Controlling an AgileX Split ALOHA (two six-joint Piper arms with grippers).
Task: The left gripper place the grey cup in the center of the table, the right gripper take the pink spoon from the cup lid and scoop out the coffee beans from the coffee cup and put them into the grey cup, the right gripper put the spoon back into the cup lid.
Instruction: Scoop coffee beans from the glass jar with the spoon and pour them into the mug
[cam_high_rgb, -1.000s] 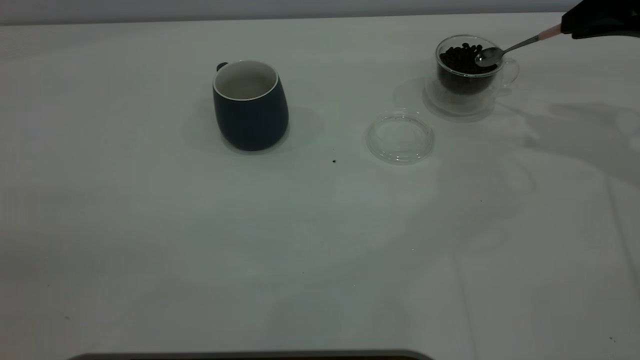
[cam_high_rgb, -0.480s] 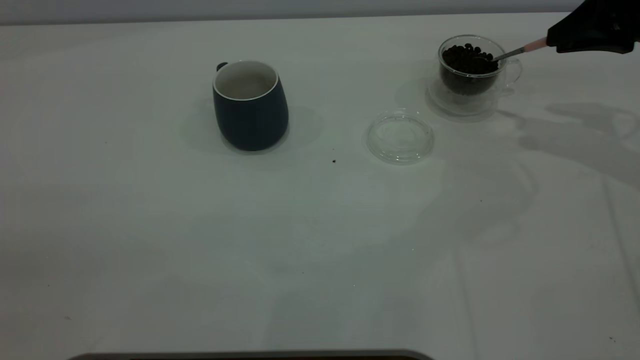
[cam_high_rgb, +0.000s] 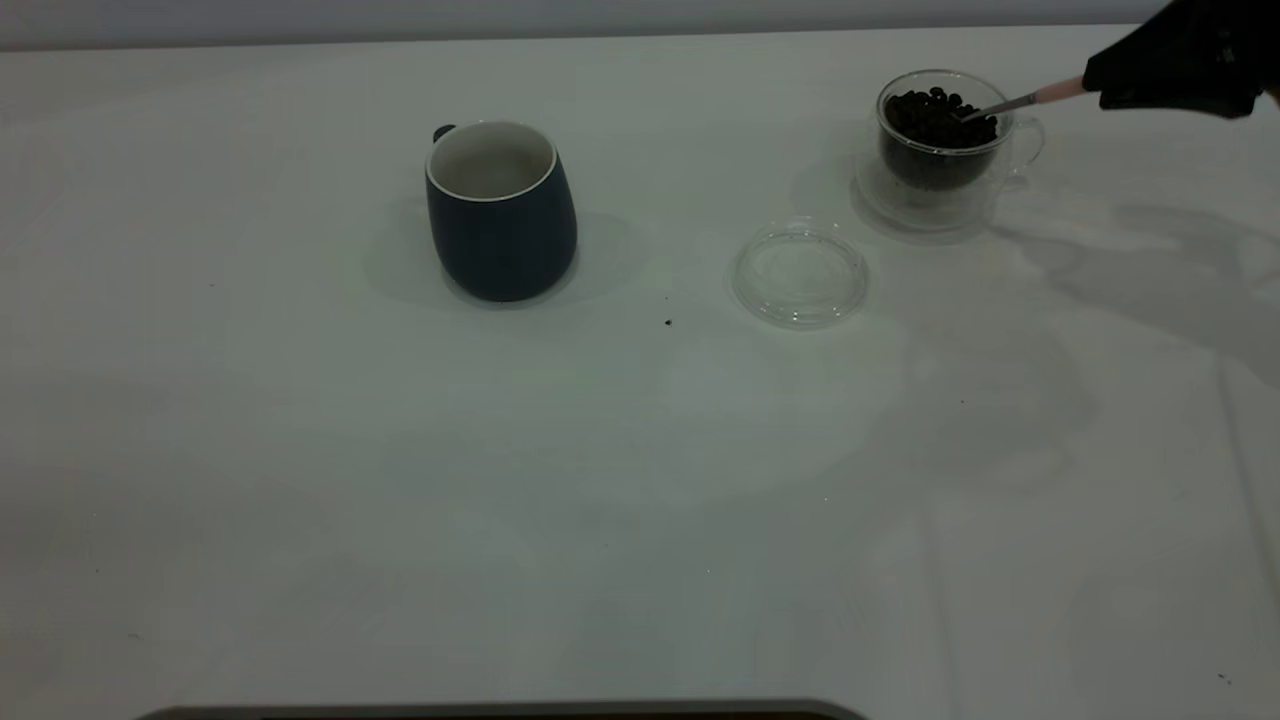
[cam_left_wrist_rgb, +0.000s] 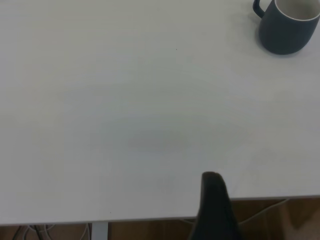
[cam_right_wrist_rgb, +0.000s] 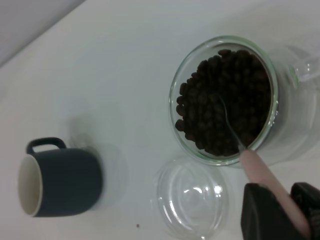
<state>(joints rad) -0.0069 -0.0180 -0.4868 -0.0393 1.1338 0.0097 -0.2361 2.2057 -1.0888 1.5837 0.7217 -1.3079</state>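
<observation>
Fingers (cam_right_wrist_rgb: 257, 212) of the right gripper (cam_right_wrist_rgb: 280, 212) are clamped on the pale handle of the pink spoon (cam_right_wrist_rgb: 260, 170). In the exterior view the right gripper (cam_high_rgb: 1165, 75) sits at the far right edge of the bench (cam_high_rgb: 640, 480), just beside the coffee cup (cam_high_rgb: 940, 150).

Pink spoon (cam_high_rgb: 1020, 100) slopes down from the gripper over the cup rim; its metal bowl is buried in the coffee beans (cam_high_rgb: 935, 115). Wrist view confirms: metal neck enters the coffee beans (cam_right_wrist_rgb: 225, 100) near the centre of the coffee cup (cam_right_wrist_rgb: 225, 100); the bowl itself is hidden under beans.

Cup lid (cam_high_rgb: 800, 272) lies flat on the bench, near the coffee cup on the camera's side, not touching it. Cup lid (cam_right_wrist_rgb: 192, 197) holds nothing.

Grey cup (cam_high_rgb: 500, 210) stands upright, well apart from the lid, handle facing away from the camera. Grey cup (cam_right_wrist_rgb: 60, 182) interior appears white.

Left gripper (cam_left_wrist_rgb: 215, 210): only one dark finger shows, over the bench edge, well apart from the grey cup (cam_left_wrist_rgb: 287, 25). It is wide open.
</observation>
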